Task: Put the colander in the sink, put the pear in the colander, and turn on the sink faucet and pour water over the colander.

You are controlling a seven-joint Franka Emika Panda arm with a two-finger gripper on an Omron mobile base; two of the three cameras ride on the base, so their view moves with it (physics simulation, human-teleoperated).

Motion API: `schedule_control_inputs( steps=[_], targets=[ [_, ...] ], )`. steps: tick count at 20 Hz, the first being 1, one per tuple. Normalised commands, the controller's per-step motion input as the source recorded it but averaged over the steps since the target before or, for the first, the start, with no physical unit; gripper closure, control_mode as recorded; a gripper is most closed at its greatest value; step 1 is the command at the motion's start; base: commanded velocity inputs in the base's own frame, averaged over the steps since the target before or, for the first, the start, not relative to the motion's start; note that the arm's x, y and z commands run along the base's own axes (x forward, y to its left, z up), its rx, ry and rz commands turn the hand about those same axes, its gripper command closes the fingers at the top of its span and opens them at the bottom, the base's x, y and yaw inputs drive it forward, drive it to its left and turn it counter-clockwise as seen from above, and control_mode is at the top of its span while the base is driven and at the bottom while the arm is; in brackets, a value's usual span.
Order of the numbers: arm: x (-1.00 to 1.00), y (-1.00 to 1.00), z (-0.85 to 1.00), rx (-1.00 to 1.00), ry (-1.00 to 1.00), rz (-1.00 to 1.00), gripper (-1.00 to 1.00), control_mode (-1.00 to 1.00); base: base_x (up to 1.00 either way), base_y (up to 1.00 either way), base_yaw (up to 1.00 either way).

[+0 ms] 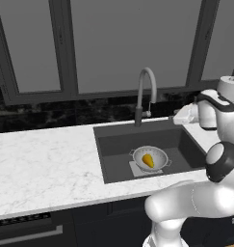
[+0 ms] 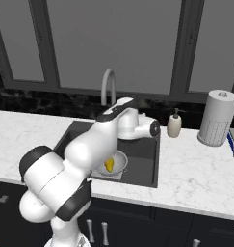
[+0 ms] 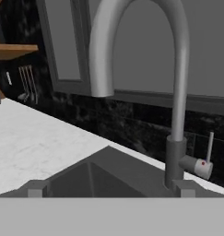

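Note:
The silvery colander (image 1: pixel 150 157) sits on the bottom of the dark sink (image 1: pixel 117 144), and the yellow-orange pear (image 1: pixel 148 160) lies inside it. From the right base view the colander (image 2: pixel 116 163) and pear (image 2: pixel 109 165) peek out beside my forearm in the sink (image 2: pixel 146 161). The grey gooseneck faucet (image 1: pixel 146 89) rises behind the basin. My gripper (image 1: pixel 176 117) hovers over the basin's right rear, level with the faucet base and pointing at it. In the hand view the faucet (image 3: pixel 178 106) and its side lever (image 3: pixel 202 163) are close ahead, and the gripper (image 3: pixel 109 190) is open and empty. No water shows at the spout.
White marble counter (image 1: pixel 41 164) runs left of the sink. On the right stand a cream soap dispenser (image 2: pixel 174 124) and a paper towel roll (image 2: pixel 217 118). A dark backsplash and window (image 1: pixel 113 43) close off the back. Utensils (image 3: pixel 28 83) hang on the far wall.

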Motion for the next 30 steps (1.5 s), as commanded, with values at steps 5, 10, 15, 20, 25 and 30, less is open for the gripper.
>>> schedule_control_inputs(
  steps=[5, 10, 15, 20, 25, 30],
  targets=[
    [0.37, 0.0, -0.07, 0.0, 0.0, 0.0, -1.0, -1.0, 0.0, 0.0, 0.0],
    [0.36, 0.0, -0.09, 0.0, 0.0, 0.0, -1.0, -1.0, 0.0, 0.0, 0.0],
    [0.25, 0.0, -0.12, 0.0, 0.0, 0.08, -1.0, -1.0, 0.0, 0.0, 0.0],
    [0.23, 0.0, -0.05, 0.04, 0.0, 0.12, -1.0, -1.0, 0.0, 0.0, 0.0],
    [0.27, 0.0, -0.05, 0.07, 0.0, 0.08, -1.0, -1.0, 0.0, 0.0, 0.0],
    [0.22, 0.0, -0.13, 0.06, -0.01, 0.02, -1.0, -1.0, 0.0, 0.0, 0.0]
  ],
)
